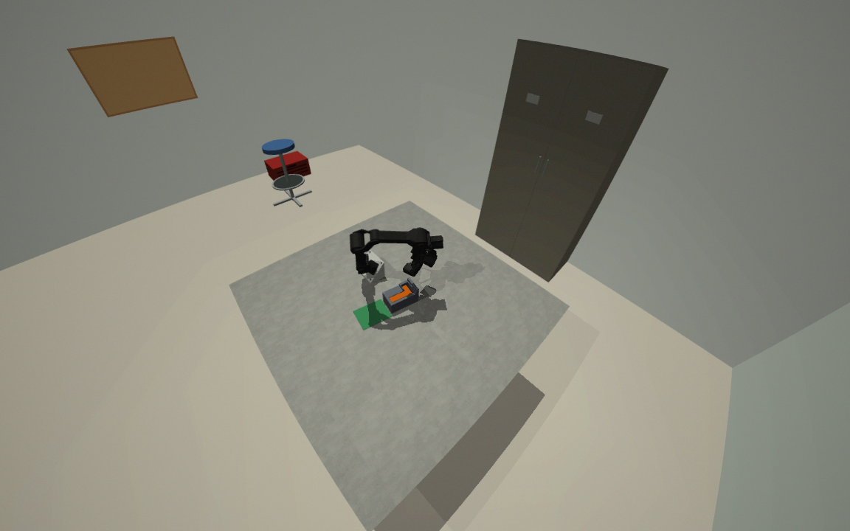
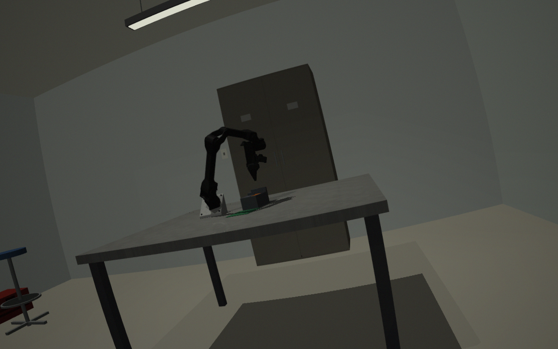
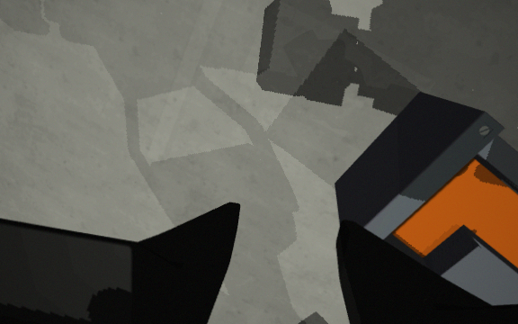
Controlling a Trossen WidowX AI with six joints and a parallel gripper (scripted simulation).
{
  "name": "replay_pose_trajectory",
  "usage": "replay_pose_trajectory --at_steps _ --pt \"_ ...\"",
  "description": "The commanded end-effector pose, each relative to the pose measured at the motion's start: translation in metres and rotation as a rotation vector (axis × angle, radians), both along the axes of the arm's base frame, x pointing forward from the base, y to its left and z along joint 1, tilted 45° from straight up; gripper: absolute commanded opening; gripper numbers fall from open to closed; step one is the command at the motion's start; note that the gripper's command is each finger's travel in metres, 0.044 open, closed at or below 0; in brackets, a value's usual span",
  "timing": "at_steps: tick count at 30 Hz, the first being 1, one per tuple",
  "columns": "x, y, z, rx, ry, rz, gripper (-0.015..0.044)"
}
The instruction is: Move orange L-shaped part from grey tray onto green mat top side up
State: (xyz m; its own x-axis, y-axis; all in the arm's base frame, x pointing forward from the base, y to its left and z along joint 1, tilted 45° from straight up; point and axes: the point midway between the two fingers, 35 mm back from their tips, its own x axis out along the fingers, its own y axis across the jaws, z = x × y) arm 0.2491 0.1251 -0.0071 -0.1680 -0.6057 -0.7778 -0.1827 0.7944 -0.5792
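The fingers are held half-closed and empty above the surface (image 3: 61, 135). At lower right, the orange part (image 3: 488, 211) lies flush in the grey tray (image 3: 448, 157); one screw is seen on its rim. No writing is readable.

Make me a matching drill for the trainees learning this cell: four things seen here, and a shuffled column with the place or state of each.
Things:
1. orange part
2. green mat
3. gripper
4. blue stool

Places or states:
A. on the floor by a red box
B. flat on the table beside the tray
C. above the table, jaws part-closed, holding nothing
D. in the grey tray's pocket

Pairs: 1-D, 2-B, 3-C, 4-A
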Motion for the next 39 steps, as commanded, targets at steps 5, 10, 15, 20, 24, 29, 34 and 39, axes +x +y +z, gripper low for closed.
replay_pose_trajectory --at_steps 5,10,15,20,24,29,34,39 --pt "0.017 -0.033 0.046 -0.171 -0.354 -0.325 0.018" --pt "0.017 -0.033 0.046 -0.171 -0.354 -0.325 0.018" --pt "0.017 -0.038 0.04 -0.17 -0.354 -0.325 0.018" --pt "0.013 -0.07 0.007 -0.171 -0.356 -0.325 0.018" --pt "0.009 -0.085 -0.007 -0.173 -0.356 -0.325 0.018" --pt "0.009 -0.085 -0.008 -0.173 -0.356 -0.325 0.018" --pt "0.009 -0.09 -0.012 -0.173 -0.356 -0.325 0.018" --pt "0.008 -0.095 -0.018 -0.173 -0.356 -0.325 0.018"
